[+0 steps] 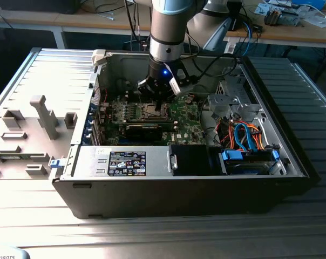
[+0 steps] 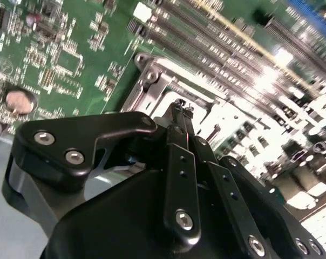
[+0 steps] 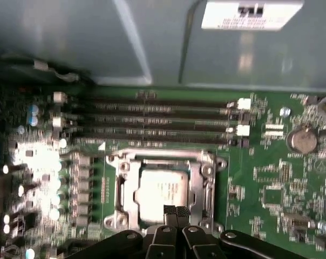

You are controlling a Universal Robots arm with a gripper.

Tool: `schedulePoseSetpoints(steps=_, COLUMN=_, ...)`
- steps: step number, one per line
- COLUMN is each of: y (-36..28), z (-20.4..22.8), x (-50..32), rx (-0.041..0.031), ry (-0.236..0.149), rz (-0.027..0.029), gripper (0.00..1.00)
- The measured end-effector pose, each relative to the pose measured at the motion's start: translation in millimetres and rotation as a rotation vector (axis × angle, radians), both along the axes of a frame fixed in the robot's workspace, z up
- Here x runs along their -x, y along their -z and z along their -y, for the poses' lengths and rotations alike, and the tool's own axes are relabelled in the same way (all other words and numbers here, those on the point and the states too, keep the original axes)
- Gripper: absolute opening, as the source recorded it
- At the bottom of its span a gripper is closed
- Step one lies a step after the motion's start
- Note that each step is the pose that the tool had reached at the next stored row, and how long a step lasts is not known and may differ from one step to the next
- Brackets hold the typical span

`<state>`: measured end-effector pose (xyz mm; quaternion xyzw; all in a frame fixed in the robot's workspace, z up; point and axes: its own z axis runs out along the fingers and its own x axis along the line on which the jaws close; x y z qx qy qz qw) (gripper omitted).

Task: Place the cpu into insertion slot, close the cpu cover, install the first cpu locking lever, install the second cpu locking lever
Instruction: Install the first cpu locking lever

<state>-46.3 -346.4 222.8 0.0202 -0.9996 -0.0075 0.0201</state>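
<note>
The cpu (image 3: 164, 191) sits in the slot (image 3: 123, 186), framed by the cover (image 3: 158, 156). The pincer (image 3: 175, 213) hangs at the slot's near edge, fingertips pressed together, holding nothing — best pressed straight down and gently, clear of the chip's face.

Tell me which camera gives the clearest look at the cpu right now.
The first wrist view: the cpu faces the camera, seated in the insertion slot, its silver face open except where the hand overlaps one edge. In the second wrist view the hand hides most of the socket. In the exterior view the socket sits small and dark under the arm.
</note>
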Motion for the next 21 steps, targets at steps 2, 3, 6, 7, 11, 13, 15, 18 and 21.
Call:
schedulePoseSetpoints(steps=2, y=0.0, z=0.0, x=0.0, rx=-0.0005, ry=0.0, rz=0.0, gripper=0.11)
schedulePoseSetpoints(steps=3, y=0.0, z=0.1, x=1.1, rx=-0.0006, ry=0.0, rz=0.0001, gripper=0.11)
schedulePoseSetpoints(steps=6, y=-5.3, z=0.1, x=6.8, rx=-0.0006, ry=0.0, rz=0.0068, gripper=0.11)
schedulePoseSetpoints(steps=7, y=-8.1, z=0.1, x=7.9, rx=-0.0006, ry=0.0, rz=0.0099, gripper=0.11)
schedulePoseSetpoints(steps=11, y=-9.6, z=0.0, x=19.5, rx=-0.0006, ry=0.0, rz=0.0205, gripper=0.11)
schedulePoseSetpoints(steps=13, y=-9.8, z=0.0, x=23.4, rx=-0.0005, ry=0.0, rz=0.0233, gripper=0.11)
schedulePoseSetpoints(steps=15, y=-11.4, z=0.0, x=24.9, rx=0.001, ry=0.0, rz=0.0262, gripper=0.11)
schedulePoseSetpoints(steps=18, y=-13.7, z=-0.1, x=27.7, rx=0.006, ry=0.0, rz=0.0307, gripper=0.11)
schedulePoseSetpoints(steps=21, y=-14.1, z=-0.2, x=35.0, rx=0.0073, ry=0.0, rz=0.0347, gripper=0.11)
